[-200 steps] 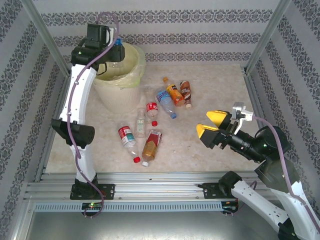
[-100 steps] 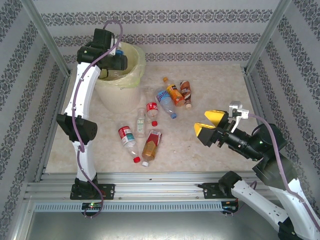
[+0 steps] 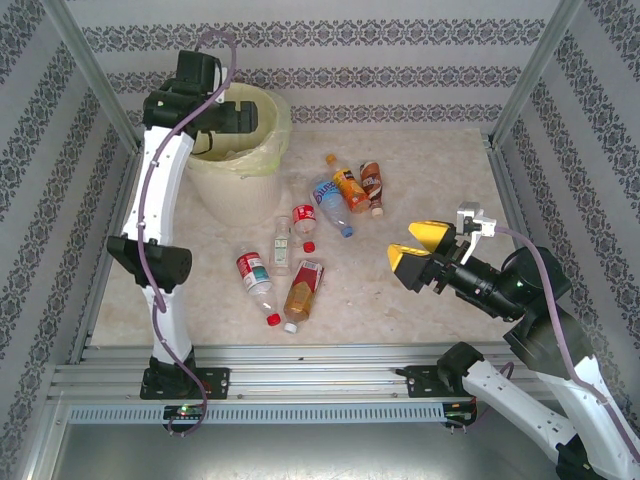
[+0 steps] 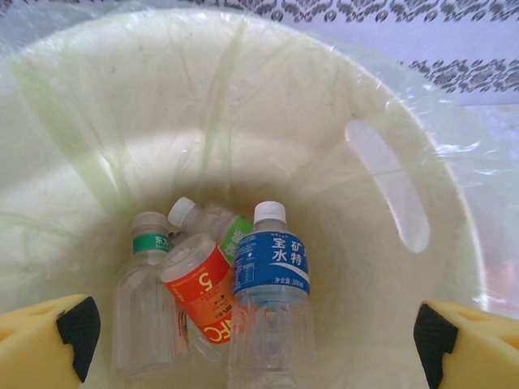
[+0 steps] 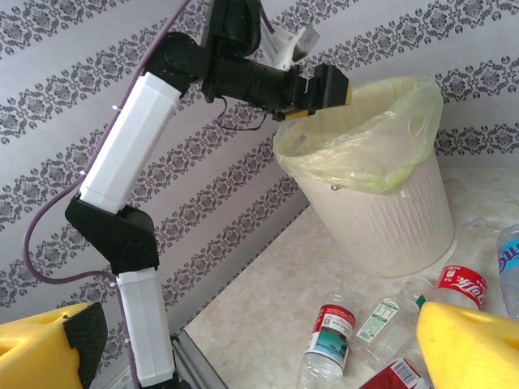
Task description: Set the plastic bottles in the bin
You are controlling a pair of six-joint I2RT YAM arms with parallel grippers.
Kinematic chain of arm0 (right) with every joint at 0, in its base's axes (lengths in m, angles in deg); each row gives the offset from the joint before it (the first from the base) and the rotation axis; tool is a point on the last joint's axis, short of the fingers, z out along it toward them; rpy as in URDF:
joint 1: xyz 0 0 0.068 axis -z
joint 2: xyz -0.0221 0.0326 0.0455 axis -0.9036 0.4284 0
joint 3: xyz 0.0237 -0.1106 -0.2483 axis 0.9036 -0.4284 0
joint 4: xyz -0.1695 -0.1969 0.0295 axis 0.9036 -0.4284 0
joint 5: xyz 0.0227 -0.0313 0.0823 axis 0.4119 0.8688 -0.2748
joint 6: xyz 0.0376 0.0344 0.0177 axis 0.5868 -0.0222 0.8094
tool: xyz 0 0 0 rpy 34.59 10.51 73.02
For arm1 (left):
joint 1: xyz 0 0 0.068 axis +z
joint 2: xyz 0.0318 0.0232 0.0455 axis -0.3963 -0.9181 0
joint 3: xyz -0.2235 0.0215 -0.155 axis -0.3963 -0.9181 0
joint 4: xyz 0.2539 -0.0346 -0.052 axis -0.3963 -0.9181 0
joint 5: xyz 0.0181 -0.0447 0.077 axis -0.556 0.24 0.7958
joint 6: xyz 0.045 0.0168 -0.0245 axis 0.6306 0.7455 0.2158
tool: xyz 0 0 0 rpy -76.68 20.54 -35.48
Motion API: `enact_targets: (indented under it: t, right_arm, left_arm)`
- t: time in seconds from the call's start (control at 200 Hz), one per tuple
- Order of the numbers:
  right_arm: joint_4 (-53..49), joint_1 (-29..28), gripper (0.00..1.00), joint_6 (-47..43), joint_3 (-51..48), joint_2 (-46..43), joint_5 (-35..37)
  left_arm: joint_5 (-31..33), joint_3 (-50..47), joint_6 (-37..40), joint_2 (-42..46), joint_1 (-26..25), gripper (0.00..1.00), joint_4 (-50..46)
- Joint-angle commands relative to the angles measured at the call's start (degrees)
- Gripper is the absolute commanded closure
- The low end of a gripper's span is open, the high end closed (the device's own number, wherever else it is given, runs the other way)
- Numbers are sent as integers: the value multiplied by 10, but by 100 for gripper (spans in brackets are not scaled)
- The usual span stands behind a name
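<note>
Hovering over the large round white bin (image 3: 232,182) with its pale yellow-green bag liner, at the far left corner of the pale stone-patterned table (image 3: 430,170), my left claw (image 4: 255,340) is spread wide, with nothing between its yellow fingers. Four clear plastic bottles lie at the bottom of the bin below it: a blue-labelled bottle (image 4: 272,263) with a white cap, an orange-labelled bottle (image 4: 199,288), a green-banded bottle (image 4: 150,243) and a green-labelled bottle (image 4: 233,235) behind them. My right claw (image 3: 408,247) is out over the table's right side, spread and empty. Seven more bottles lie about the table's middle, between bin and right claw; a red-labelled bottle (image 3: 252,270) lies towards the near edge.
</note>
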Motion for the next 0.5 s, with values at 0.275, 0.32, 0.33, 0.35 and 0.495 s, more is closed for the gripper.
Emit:
enact_targets:
  t: [0.275,0.32,0.33,0.35,0.495]
  right_arm:
    - [7,0,2,11,-22,-1,-6]
    - [4,0,2,11,-22,1,-7]
    - [4,0,2,11,-23,1,-7]
    - [4,0,2,11,-23,2,-8]
    - [5,0,2,14,-32,12,-19]
  left_arm:
    - [-15,-284,-98,256,-19,0,19]
    - [-17,-349,-119,295,-21,0,37]
    - [-18,-363,-123,304,-22,0,40]
    - [-20,-388,-132,321,-21,0,45]
    - [-45,-557,-192,429,-26,0,73]
